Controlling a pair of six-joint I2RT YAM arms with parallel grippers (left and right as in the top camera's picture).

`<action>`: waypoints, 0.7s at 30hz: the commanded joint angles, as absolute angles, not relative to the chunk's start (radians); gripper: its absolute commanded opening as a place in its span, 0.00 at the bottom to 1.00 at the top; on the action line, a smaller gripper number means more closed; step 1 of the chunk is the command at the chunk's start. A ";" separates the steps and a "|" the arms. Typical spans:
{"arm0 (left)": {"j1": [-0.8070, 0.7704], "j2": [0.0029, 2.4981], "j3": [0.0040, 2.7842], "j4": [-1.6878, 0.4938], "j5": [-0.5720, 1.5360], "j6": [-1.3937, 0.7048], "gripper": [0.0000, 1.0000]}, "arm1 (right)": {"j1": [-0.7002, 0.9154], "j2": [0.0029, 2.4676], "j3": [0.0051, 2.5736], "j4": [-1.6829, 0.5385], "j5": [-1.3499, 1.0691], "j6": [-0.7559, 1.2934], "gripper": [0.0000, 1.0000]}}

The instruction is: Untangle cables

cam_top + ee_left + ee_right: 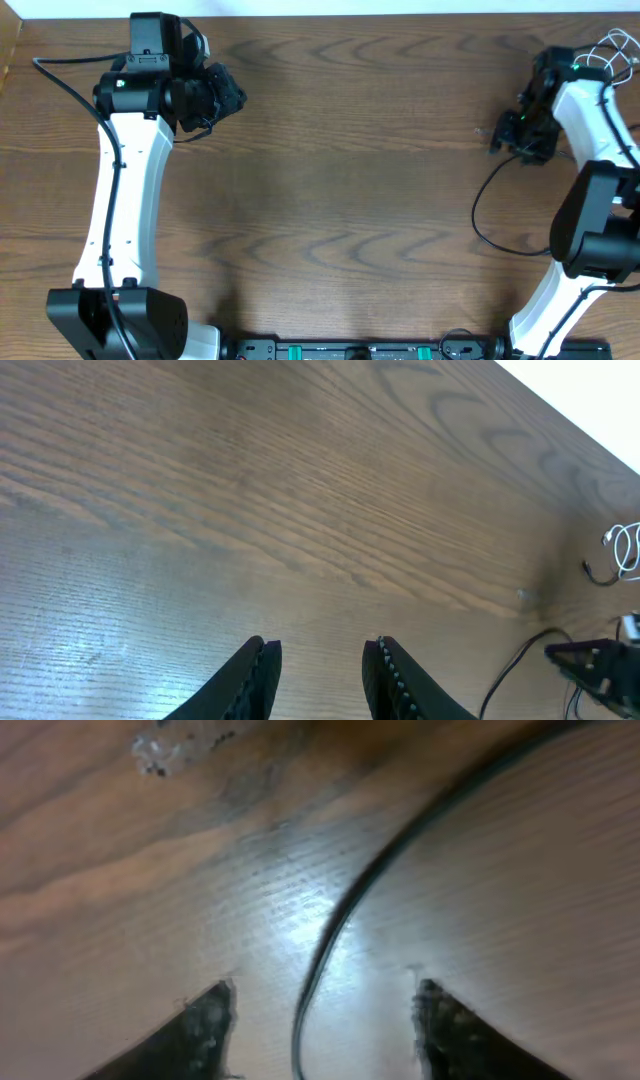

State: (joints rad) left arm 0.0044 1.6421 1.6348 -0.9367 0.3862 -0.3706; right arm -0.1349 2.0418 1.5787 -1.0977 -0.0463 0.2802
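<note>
Pinching up the black strand looks like the step in hand, so read the scene from the broad tabletop (330, 200) downward. Leave the left arm (125, 200) parked at the back left corner, well apart from the work. Turn to the right arm (590, 115) at the right edge, bent down toward the wood.

Note the left hand (320, 648): narrowly parted, holding nothing, only bare grain beneath. Note the right hand (325, 990): low over the surface, jaws apart, nothing gripped yet.

Find the black cable (340, 920) lying flat on the wood, curving up between the right hand's two fingers but sitting nearer one finger than the other. Spot the white cable (612, 50) as a small coil at the back right edge, just behind the right arm. Cannot tell from these views whether touching the black one.

- Centre the strand between the pads before squeezing.
- Stay low enough to trap it rather than skate over it.
- Close gently but fully; thin cord, probably quick to slip from a loose pinch.
- Lift slowly, watching for any drag on the white coil.
</note>
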 commanded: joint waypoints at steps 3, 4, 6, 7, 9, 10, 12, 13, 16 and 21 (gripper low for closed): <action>0.001 1.646 1.634 -0.937 0.380 -0.379 0.33 | -0.107 2.035 1.490 -0.989 -0.022 0.310 0.31; 0.001 1.646 1.634 -0.937 0.380 -0.379 0.33 | -0.105 2.035 1.478 -0.976 -0.022 0.318 0.29; 0.001 1.646 1.634 -0.937 0.380 -0.379 0.33 | -0.104 2.035 1.459 -0.961 -0.022 0.319 0.29; 0.001 1.646 1.634 -0.937 0.380 -0.379 0.33 | -0.104 2.035 1.451 -0.959 -0.022 0.322 0.29; 0.001 1.646 1.634 -0.937 0.380 -0.379 0.33 | -0.104 2.035 1.440 -0.958 -0.021 0.322 0.31; 0.001 1.646 1.634 -0.937 0.380 -0.379 0.33 | -0.104 2.035 1.433 -0.956 -0.021 0.322 0.32; 0.001 1.646 1.634 -0.937 0.380 -0.379 0.33 | -0.103 2.035 1.419 -0.952 -0.020 0.323 0.33; 0.001 1.646 1.634 -0.937 0.380 -0.379 0.33 | -0.103 2.035 1.408 -0.945 -0.020 0.329 0.33; 0.001 1.646 1.634 -0.937 0.380 -0.379 0.33 | -0.103 2.035 1.361 -0.903 -0.013 0.342 0.33; 0.001 1.646 1.634 -0.937 0.380 -0.379 0.33 | -0.103 2.035 1.288 -0.815 -0.012 0.356 0.28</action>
